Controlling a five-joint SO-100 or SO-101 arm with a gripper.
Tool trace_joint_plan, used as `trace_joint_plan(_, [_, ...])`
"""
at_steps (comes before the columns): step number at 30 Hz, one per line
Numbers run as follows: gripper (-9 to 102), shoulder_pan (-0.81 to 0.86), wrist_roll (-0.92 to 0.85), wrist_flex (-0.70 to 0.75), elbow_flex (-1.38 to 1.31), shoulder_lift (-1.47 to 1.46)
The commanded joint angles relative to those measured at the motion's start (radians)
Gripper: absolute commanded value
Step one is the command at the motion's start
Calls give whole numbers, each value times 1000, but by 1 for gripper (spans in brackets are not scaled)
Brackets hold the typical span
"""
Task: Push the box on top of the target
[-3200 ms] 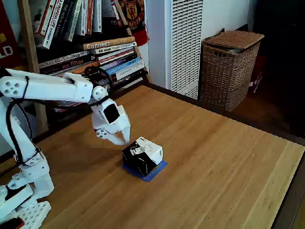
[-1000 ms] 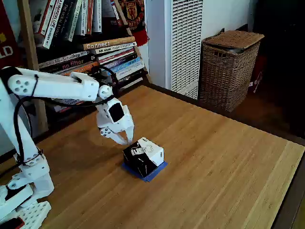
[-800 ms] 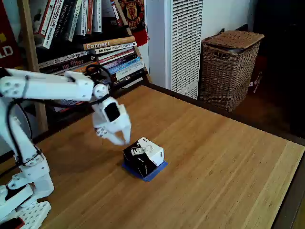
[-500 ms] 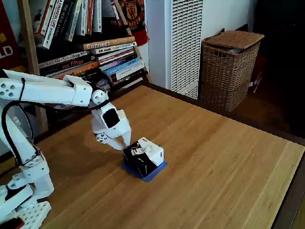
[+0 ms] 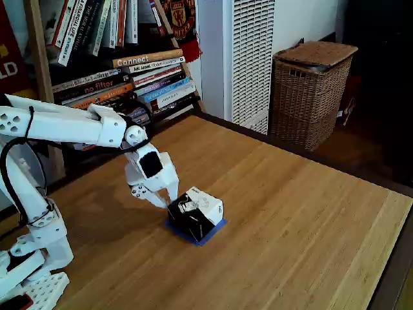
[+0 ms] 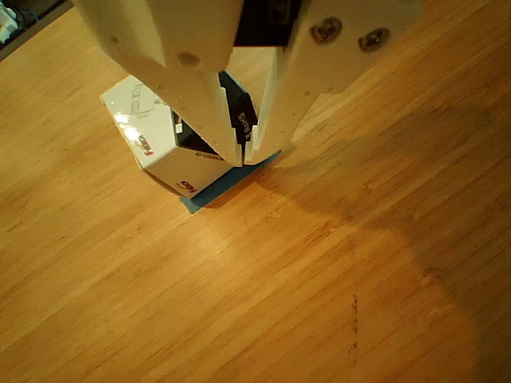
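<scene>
The black-and-white box (image 5: 195, 216) stands on the wooden table over the blue tape target (image 5: 208, 236), whose blue edge peeks out on the box's near and right side. In the other view the box (image 6: 156, 136) covers the target (image 6: 209, 191) except for a blue strip. My white gripper (image 5: 161, 201) is down at the box's left side, its tips against it. In the other view the gripper (image 6: 244, 159) points down with fingers together, shut on nothing.
A wicker basket (image 5: 311, 93) stands beyond the table's far right edge. A bookshelf (image 5: 122, 64) rises behind the arm, and a white radiator-like unit (image 5: 248, 58) stands at the back. Bare wood lies right of the box.
The gripper stayed down at the box's left side, shifting only a little. The box shifted slightly right over the tape.
</scene>
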Motion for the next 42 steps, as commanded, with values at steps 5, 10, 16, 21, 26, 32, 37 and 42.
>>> trace_joint_plan(5, [0, -28, 35, 8, -11, 43])
trace_joint_plan(10, [0, -72, 114, 25, -26, 37])
trace_joint_plan(16, [0, -127, 247, 63, -69, 29])
trace_joint_plan(21, [0, -144, 382, 138, -130, 40])
trace_joint_plan(26, [0, -132, 526, 209, -178, 72])
trace_joint_plan(32, [0, -120, 741, 238, -170, 144])
trace_joint_plan(37, [0, -80, 881, 253, -98, 281])
trace_joint_plan(42, [0, 9, 884, 336, -15, 462])
